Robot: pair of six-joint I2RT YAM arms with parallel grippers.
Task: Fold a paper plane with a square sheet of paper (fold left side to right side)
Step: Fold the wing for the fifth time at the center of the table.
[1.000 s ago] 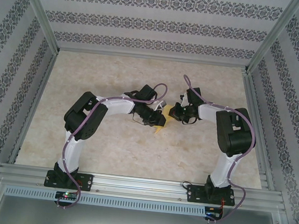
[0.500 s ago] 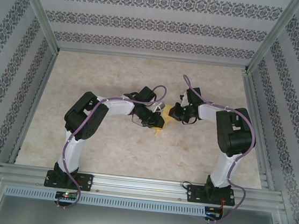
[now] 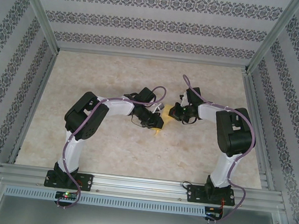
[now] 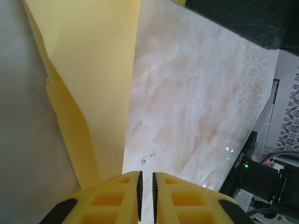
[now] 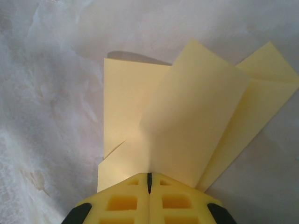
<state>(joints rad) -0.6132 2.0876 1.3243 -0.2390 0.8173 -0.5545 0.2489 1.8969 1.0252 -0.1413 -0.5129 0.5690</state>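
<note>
Marbled tabletop (image 3: 108, 145) under folded yellow paper (image 5: 187, 116)

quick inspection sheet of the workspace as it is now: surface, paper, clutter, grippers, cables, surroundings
surface: marbled beige table, no spills seen
job's things: yellow paper, partly folded, layers overlapping, one flap rising toward the right gripper; not yet a plane
clutter: one tiny pale speck on the table, too small to identify
grippers: left gripper, jaws a narrow slit apart, the paper running beside one finger; right gripper shut on the paper
cables: purple cable along each arm, off the paper
surroundings: patterned walls, aluminium frame rail at the near edge
</note>
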